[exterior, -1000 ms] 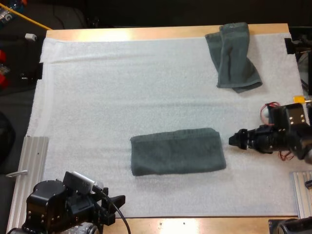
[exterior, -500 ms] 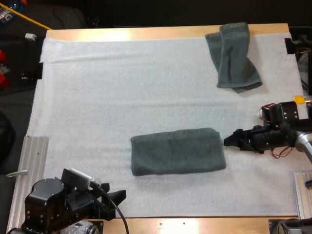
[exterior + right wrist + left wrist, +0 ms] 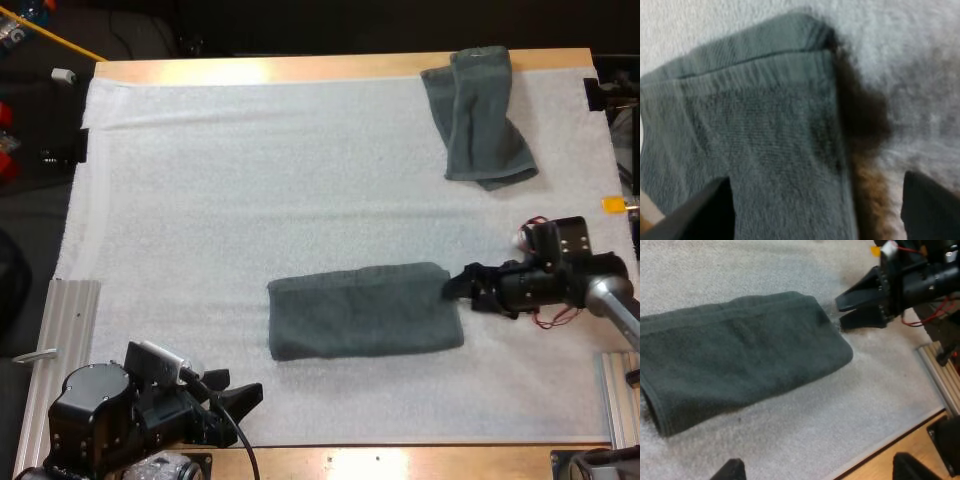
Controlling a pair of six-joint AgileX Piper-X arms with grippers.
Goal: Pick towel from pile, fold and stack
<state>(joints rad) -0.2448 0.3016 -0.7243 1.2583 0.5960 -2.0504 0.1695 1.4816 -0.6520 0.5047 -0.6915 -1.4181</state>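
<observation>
A folded towel (image 3: 365, 310) lies low and centre on the mat (image 3: 250, 180). The right gripper (image 3: 452, 288), jaws apart and empty, sits at its right end. Closing here may catch only the top layer and pull the fold open. At lower left, the left gripper (image 3: 245, 398) is open and empty.

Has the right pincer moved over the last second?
Yes: the right pincer advanced toward the unmoved folded towel, closing the gap to its near end.

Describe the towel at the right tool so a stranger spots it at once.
On the white mat, look at its near half, beside the right tool. The towel there is a neat folded rectangle; the other towel, at the far right corner, lies rumpled.
</observation>
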